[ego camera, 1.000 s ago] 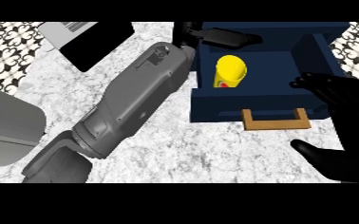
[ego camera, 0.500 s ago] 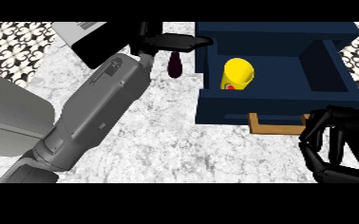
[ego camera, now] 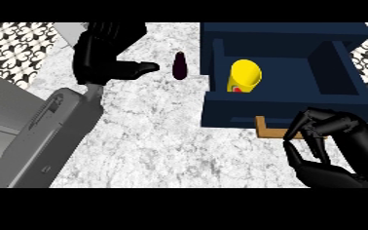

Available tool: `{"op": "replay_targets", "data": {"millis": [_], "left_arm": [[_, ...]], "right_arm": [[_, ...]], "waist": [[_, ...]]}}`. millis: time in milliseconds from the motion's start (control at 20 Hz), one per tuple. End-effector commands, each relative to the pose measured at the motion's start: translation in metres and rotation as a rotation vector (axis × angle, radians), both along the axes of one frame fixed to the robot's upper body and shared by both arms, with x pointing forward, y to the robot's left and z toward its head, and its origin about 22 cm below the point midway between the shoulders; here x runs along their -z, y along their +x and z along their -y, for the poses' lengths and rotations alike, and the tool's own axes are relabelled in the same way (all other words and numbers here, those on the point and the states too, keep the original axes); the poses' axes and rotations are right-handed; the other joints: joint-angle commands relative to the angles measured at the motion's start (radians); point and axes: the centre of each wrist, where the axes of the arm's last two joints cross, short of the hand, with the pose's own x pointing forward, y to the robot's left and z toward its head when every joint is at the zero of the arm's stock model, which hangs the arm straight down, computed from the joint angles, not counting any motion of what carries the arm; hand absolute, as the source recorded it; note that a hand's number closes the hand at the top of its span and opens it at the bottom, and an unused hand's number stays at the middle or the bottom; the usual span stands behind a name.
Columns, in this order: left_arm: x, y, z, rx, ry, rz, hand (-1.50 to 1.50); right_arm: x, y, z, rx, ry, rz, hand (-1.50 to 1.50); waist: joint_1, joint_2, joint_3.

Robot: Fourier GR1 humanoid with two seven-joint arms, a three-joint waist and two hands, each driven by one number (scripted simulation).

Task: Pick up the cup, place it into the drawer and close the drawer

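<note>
Marbled grey surface (ego camera: 158, 136) runs under everything, with patterned tiles (ego camera: 22, 48) past its far left corner. The yellow cup (ego camera: 244, 75) already lies inside the navy drawer (ego camera: 230, 112), in its left part, upright as far as I can judge. The drawer stands open at the far right corner, its wooden handle (ego camera: 271, 131) facing me.

My right hand (ego camera: 327, 146) hovers at the near right corner, just beside the handle's right end. Its fingers are curled toward the thumb with nothing between them, and I cannot tell if a fingertip touches the wood. My left hand (ego camera: 104, 53) sits near the far left corner, fingers relaxed and empty. Its thumb sticks out toward a dark purple thing (ego camera: 179, 66) standing near the far edge, apart from the drawer's left wall.

Closing the drawer is what remains, I reckon. Pushing from the handle's right end could skew the drawer so it binds. A curled finger might hook the handle and drag it open again. A sharp shove could tip the upright cup over inside. My left thumb could knock the purple thing over against the drawer.

Count: one cup, one drawer, one handle, one purple thing, two hands.
</note>
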Motion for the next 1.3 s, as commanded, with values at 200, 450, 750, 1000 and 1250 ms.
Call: {"op": "replay_targets", "data": {"millis": [200, 450, 750, 1000, 1250], "left_arm": [[0.028, -0.042, -0.056, 0.001, -0.007, -0.027, -1.5], [0.042, -0.072, -0.089, 0.002, -0.013, -0.032, -1.5], [0.031, -0.083, -0.117, -0.021, 0.001, -0.014, -1.5], [0.061, -0.082, -0.139, -0.032, -0.016, -0.006, -1.5], [0.06, -0.096, -0.14, -0.023, -0.04, -0.015, -1.5]], "right_arm": [[0.009, 0.009, -0.014, -0.065, -0.375, 0.102, 1.5], [0.04, 0.036, -0.018, -0.037, -0.53, 0.114, 1.5], [0.086, 0.049, -0.062, -0.033, -0.605, 0.113, -1.5], [0.129, 0.073, -0.033, -0.046, -0.705, 0.058, -1.5], [0.13, 0.122, -0.056, -0.05, -0.735, 0.019, -1.5]], "waist": [[0.0, 0.003, 0.0], [0.002, 0.006, 0.0], [-0.012, 0.006, 0.0], [-0.017, 0.011, 0.0], [-0.012, 0.01, 0.001]]}}
